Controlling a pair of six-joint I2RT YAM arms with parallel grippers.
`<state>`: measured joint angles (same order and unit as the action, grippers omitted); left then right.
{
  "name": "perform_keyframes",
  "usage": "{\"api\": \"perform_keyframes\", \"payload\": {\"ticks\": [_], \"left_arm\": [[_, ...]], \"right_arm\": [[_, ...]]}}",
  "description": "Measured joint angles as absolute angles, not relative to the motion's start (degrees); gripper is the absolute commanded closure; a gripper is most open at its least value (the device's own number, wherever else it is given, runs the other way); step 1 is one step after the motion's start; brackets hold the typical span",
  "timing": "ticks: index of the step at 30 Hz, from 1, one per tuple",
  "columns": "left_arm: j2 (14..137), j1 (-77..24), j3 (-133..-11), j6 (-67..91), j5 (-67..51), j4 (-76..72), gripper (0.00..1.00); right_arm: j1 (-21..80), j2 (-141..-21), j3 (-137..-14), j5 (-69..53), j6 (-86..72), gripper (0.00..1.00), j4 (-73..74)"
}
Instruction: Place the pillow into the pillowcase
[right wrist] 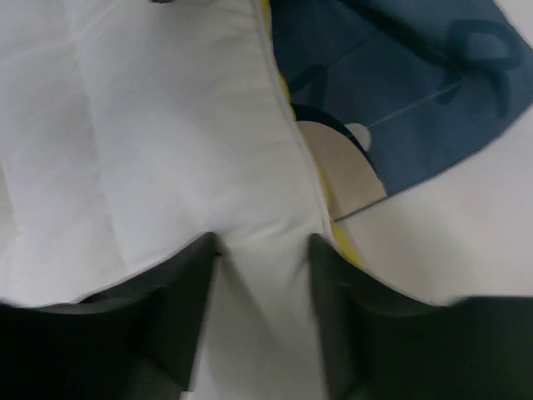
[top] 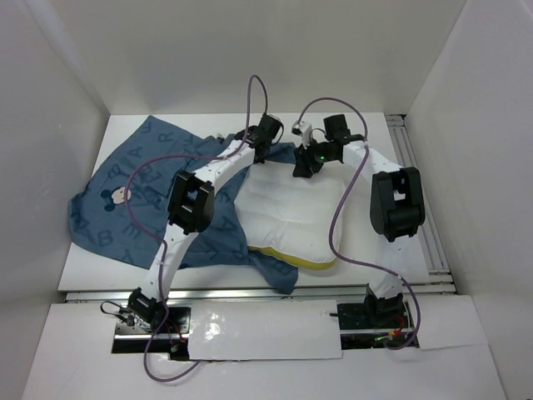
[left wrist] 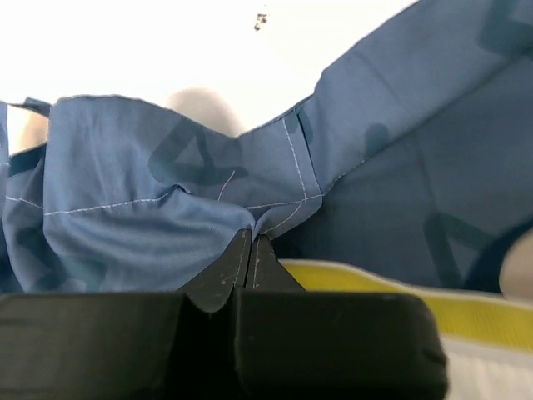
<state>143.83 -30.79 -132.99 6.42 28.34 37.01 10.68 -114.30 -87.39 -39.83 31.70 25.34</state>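
Observation:
The white pillow point(top: 287, 208) lies mid-table, its yellow band point(top: 304, 261) facing the near edge. The dusty-blue pillowcase point(top: 133, 187) spreads out to the left, and part of it runs under the pillow. At the pillow's far left corner, my left gripper point(top: 263, 142) is shut on a stitched hem fold of the pillowcase point(left wrist: 166, 200), pinched at the tips point(left wrist: 252, 237). The yellow band point(left wrist: 433, 312) shows just right of them. My right gripper point(right wrist: 262, 246) straddles the pillow's point(right wrist: 141, 125) far edge, with both fingers pressed into a bunched ridge of it.
White enclosure walls stand on the left, the right and behind. An aluminium rail point(top: 419, 192) runs along the table's right side and another along the near edge point(top: 250, 293). Purple cables point(top: 341, 225) loop over the pillow.

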Motion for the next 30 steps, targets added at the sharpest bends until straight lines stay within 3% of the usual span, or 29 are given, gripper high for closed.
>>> {"api": "perform_keyframes", "payload": {"ticks": [1,2,3,9,15,21,30], "left_arm": [[144.3,-30.9,-133.1,6.3,29.1,36.6,1.0],[144.6,-31.0,-133.1,6.4,29.5,36.2,1.0],[144.7,-31.0,-133.1,6.4,30.0,35.9,1.0],[143.9,-32.2,-133.6,7.4,29.8,35.1,1.0],[135.9,-34.4,-132.3,10.0,23.8,35.7,1.0],[124.7,-36.6,-132.2,13.5,19.2,35.8,1.0],[122.5,-40.2,-128.8,19.0,13.9,38.0,1.0]], "right_arm": [[11.5,-114.7,-87.7,-39.5,32.3,0.61,25.9],[12.3,-114.9,-87.8,-39.0,32.7,0.93,26.3],[13.1,-115.1,-87.8,-38.2,33.1,1.0,26.7],[15.7,-112.5,-82.7,-32.3,28.7,1.0,20.4],[18.3,-97.9,-64.0,-27.6,18.3,1.0,0.2],[22.4,-88.9,-56.2,-28.6,7.4,1.0,-20.5],[26.9,-91.7,-46.5,-21.1,-3.8,1.0,-48.5]]}}
